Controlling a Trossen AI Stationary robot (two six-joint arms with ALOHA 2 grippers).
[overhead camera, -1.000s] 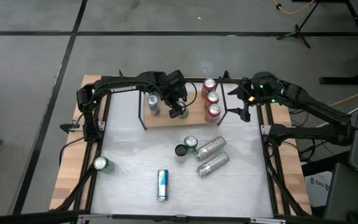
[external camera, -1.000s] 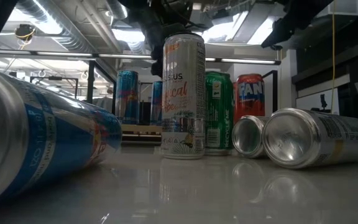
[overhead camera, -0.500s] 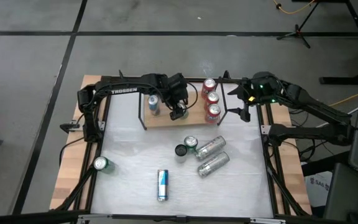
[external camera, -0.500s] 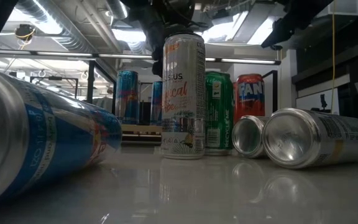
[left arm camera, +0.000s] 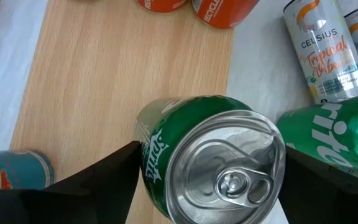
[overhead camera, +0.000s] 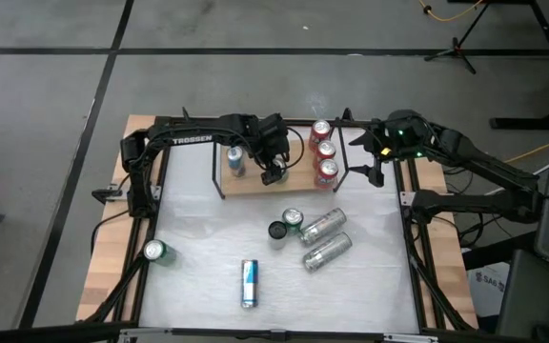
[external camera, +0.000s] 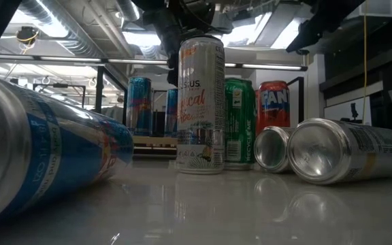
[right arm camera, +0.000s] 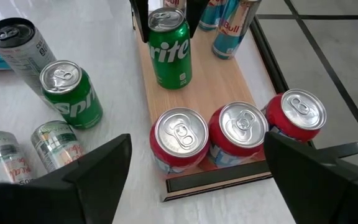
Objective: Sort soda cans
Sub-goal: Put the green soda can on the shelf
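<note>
A green Sprite can (left arm camera: 210, 162) (right arm camera: 169, 53) stands upright on its base on the wooden board (overhead camera: 255, 183) at the table's far side. My left gripper (overhead camera: 273, 171) (left arm camera: 211, 186) is open over it, pointing steeply down, one finger close on either side of the can's top. I see no hold on it. Three red cans (right arm camera: 238, 134) stand at the board's right end and blue cans (right arm camera: 229, 25) at its left. My right gripper (overhead camera: 376, 173) (right arm camera: 197, 186) waits open above the table's far right corner.
Loose on the table are an upright green can (overhead camera: 294, 219), a tall silver can with a black top (overhead camera: 276, 231), two silver cans lying down (overhead camera: 324, 238), a blue-and-silver can lying down (overhead camera: 249, 283) and a green can (overhead camera: 155, 252) near the left edge.
</note>
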